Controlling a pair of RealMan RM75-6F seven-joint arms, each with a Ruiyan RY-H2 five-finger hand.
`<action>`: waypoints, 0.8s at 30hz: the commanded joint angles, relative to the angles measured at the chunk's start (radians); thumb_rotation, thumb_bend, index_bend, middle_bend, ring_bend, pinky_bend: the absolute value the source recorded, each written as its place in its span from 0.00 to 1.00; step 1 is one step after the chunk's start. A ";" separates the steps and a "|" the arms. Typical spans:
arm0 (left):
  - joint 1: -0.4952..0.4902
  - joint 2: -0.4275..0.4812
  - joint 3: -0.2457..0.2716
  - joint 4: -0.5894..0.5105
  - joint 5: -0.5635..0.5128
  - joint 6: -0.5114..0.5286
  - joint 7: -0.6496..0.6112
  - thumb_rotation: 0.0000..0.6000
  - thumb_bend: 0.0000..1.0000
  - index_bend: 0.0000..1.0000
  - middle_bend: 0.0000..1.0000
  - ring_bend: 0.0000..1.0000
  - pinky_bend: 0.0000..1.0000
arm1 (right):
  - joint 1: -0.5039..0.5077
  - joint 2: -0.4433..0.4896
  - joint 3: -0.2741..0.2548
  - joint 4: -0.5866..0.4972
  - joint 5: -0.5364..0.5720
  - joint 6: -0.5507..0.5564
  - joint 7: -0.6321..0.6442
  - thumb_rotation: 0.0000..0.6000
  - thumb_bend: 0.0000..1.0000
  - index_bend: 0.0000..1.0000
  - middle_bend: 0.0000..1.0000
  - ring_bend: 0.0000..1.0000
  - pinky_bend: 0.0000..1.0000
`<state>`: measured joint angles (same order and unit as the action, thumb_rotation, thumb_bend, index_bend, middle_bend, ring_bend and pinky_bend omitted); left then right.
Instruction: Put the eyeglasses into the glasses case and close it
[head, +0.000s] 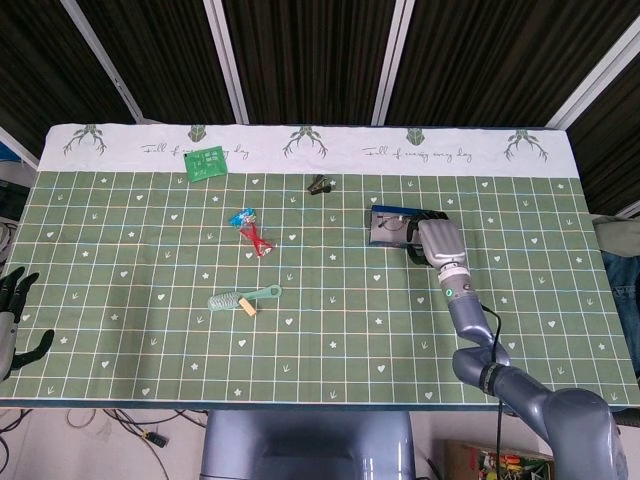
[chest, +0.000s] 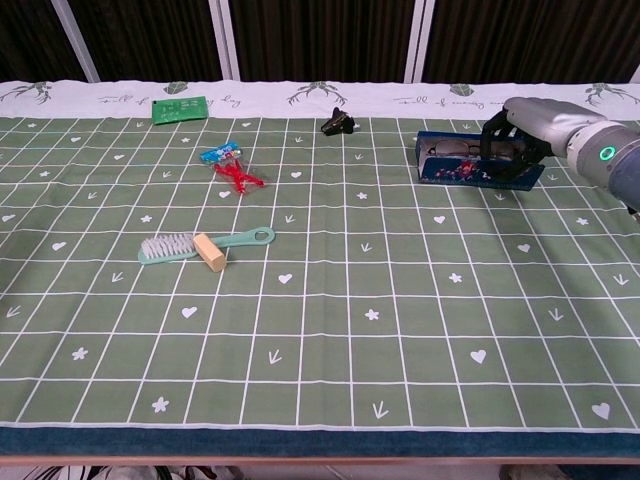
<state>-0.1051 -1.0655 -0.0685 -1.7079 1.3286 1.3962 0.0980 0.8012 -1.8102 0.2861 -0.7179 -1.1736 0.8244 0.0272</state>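
- A green cloth with white hearts and a grid is spread over the table, and dark slatted walls are seen behind it.
- The case is found on the right side of the cloth, near the white strip at the back.
- The glasses are seen lying inside the case, behind its half-raised front flap.
- The right hand is laid over the right end of the case, with its fingers curled round the flap. The flap is gripped and looks only part way shut.
- The left hand is seen far to the left of the case, over the left edge of the cloth. Nothing is held in it and its fingers are spread apart.
- The case is judged to be light and stiff, so it could slide on the cloth when pushed. The flap is best pressed along its long edge.
- The glasses are judged thin and easy to bend, so the flap should be shut slowly.
- A brush, a red clip, a black clip and a green card are seen well to the left of the case.
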 joint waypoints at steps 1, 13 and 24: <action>0.000 0.000 0.000 0.000 -0.001 -0.001 0.000 1.00 0.32 0.06 0.00 0.00 0.00 | 0.000 0.001 -0.001 0.000 -0.004 0.003 0.003 1.00 0.47 0.58 0.30 0.25 0.21; -0.002 0.003 0.001 -0.002 -0.005 -0.007 0.002 1.00 0.32 0.06 0.00 0.00 0.00 | -0.002 0.004 -0.001 -0.012 0.000 -0.007 0.003 1.00 0.50 0.60 0.30 0.25 0.21; -0.002 0.003 0.000 -0.004 -0.006 -0.007 0.001 1.00 0.32 0.06 0.00 0.00 0.00 | -0.021 0.031 -0.013 -0.074 -0.021 0.019 0.012 1.00 0.54 0.65 0.30 0.25 0.21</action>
<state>-0.1067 -1.0623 -0.0681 -1.7122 1.3230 1.3896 0.0988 0.7893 -1.7922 0.2797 -0.7676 -1.1840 0.8283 0.0364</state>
